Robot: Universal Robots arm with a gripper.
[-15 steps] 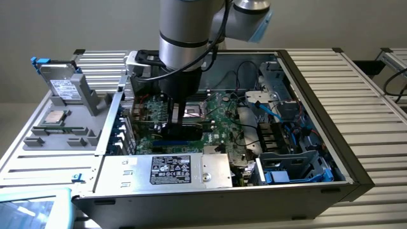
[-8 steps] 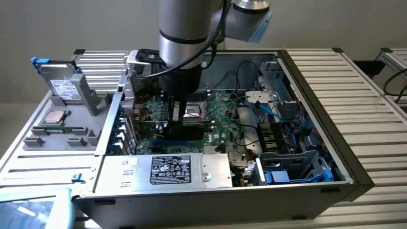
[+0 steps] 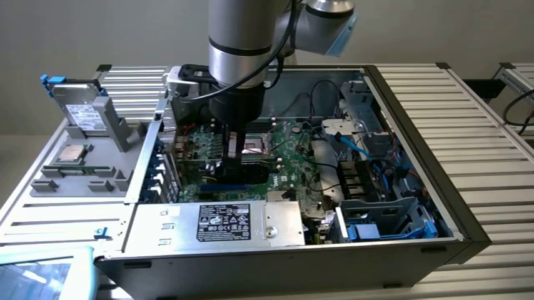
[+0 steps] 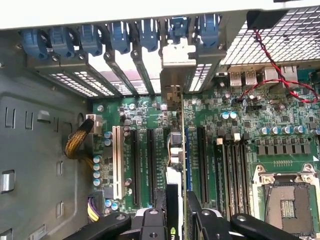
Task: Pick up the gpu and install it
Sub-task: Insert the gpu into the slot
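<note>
Computer case [image 3: 399,100] lies open around the gripper [image 3: 236,145], with the motherboard [image 4: 150,107] directly beneath it. Jaws are clenched on the gpu [image 4: 174,142], which hangs edge-down between them over an expansion slot, its silver bracket [image 4: 173,67] ahead by the rear openings. Pick-up looks done; seating (I cannot tell whether the contacts are in) and release remain.

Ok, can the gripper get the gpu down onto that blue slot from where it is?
Likely yes: the gripper, shut on the gpu, hangs close alongside the blue slot, with no cable crossing it; the red and black wires lie well aside.
</note>
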